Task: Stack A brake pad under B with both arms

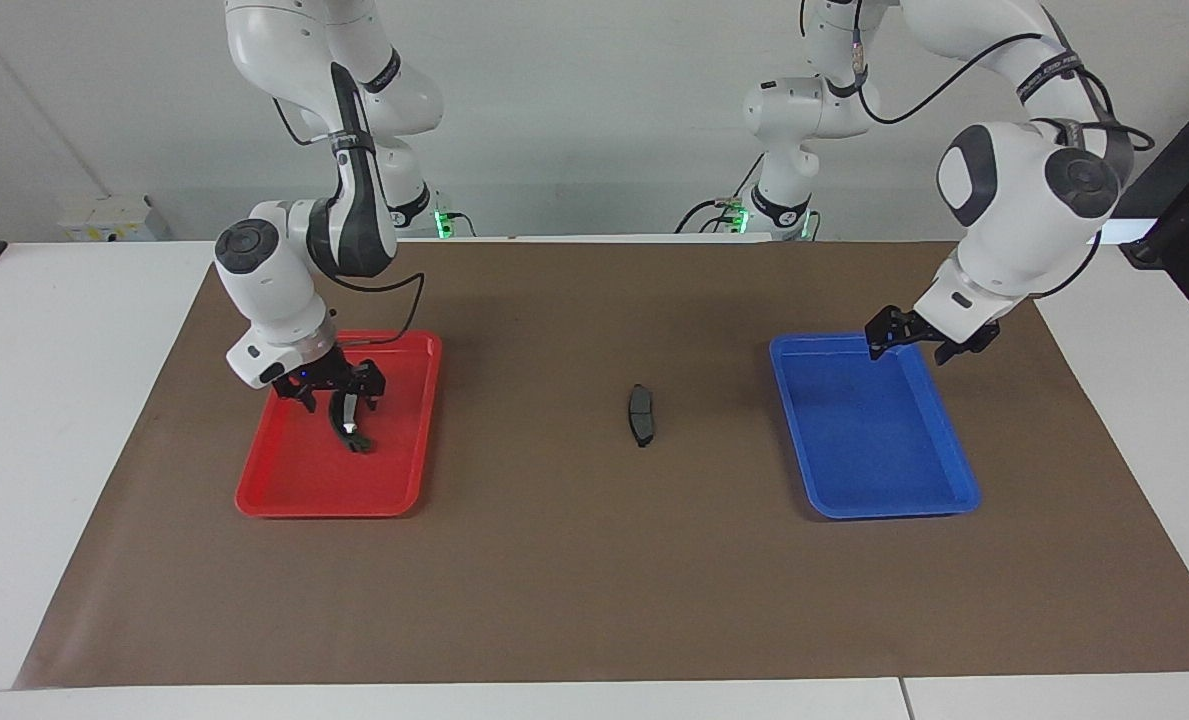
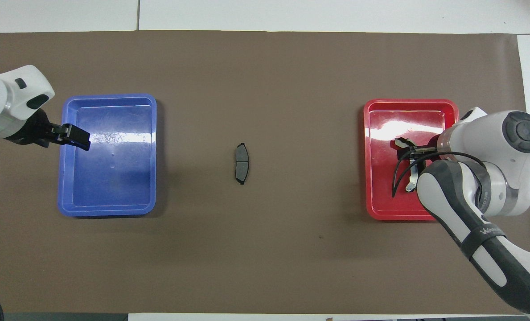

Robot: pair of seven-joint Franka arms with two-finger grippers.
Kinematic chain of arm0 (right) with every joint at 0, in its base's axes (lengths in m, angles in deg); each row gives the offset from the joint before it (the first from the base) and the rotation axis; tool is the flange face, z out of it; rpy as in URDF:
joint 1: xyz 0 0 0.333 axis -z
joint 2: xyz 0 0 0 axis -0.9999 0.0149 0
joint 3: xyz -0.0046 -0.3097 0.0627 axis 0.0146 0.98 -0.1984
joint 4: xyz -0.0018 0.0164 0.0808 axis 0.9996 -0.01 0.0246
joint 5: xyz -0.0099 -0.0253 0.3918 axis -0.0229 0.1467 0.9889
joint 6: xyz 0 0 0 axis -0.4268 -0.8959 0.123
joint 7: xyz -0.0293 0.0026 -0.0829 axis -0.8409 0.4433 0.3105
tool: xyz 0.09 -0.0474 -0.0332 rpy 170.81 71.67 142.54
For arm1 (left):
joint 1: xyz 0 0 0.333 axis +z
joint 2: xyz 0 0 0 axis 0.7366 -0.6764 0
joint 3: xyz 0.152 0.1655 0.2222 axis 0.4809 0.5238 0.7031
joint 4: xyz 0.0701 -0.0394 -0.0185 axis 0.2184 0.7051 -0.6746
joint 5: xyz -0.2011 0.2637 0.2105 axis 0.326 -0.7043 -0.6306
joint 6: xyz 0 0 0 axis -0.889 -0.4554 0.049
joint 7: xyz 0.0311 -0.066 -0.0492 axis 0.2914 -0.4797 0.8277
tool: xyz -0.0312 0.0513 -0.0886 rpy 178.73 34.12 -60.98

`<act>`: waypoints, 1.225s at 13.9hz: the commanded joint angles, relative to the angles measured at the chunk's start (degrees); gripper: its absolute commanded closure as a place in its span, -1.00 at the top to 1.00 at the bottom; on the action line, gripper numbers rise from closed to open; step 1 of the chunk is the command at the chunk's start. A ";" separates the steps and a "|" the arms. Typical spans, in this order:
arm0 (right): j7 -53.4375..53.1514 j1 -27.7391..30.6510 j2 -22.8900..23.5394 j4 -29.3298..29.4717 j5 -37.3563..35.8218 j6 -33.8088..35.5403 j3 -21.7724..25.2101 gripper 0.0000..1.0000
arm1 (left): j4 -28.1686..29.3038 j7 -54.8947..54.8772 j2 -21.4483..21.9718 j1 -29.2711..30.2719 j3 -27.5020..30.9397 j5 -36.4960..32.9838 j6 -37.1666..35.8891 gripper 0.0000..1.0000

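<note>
A white table (image 1: pixel 74 450) is being covered by a brown mat (image 1: pixel 574 580), with a pale wall at the robots' end. The right end effector (image 1: pixel 339 392) is being lowered, fingers spread, around B (image 1: pixel 349 415), the crescent brake piece in the red tray (image 1: pixel 284 500); no closed grip is being shown yet. The left end effector (image 1: pixel 909 338) is being held open and empty over the blue tray's (image 1: pixel 954 480) edge, that arm moving away. The A brake pad (image 1: pixel 640 414) is lying on the mat between the two trays, well apart from both.

Judged from this, the pick-up of B is being carried out. A closing on B, a lift, and a carry onto the A brake pad are being called for next.

Being counted: two arms, two trays, one crescent piece, one pad.
</note>
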 commanded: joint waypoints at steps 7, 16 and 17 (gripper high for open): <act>6.87 1.53 1.12 -2.95 1.08 -2.87 -0.24 0.30 | -4.22 -0.56 5.43 0.99 -0.53 -0.69 -9.13 0.99; 6.08 0.92 0.85 3.44 1.08 7.98 -0.24 -1.00 | -3.52 -0.12 5.43 0.81 -0.71 -2.89 -3.33 0.99; 5.21 0.66 0.42 6.42 1.08 11.51 -0.33 -1.00 | -3.43 0.14 5.43 0.90 -0.80 -2.63 -3.67 0.99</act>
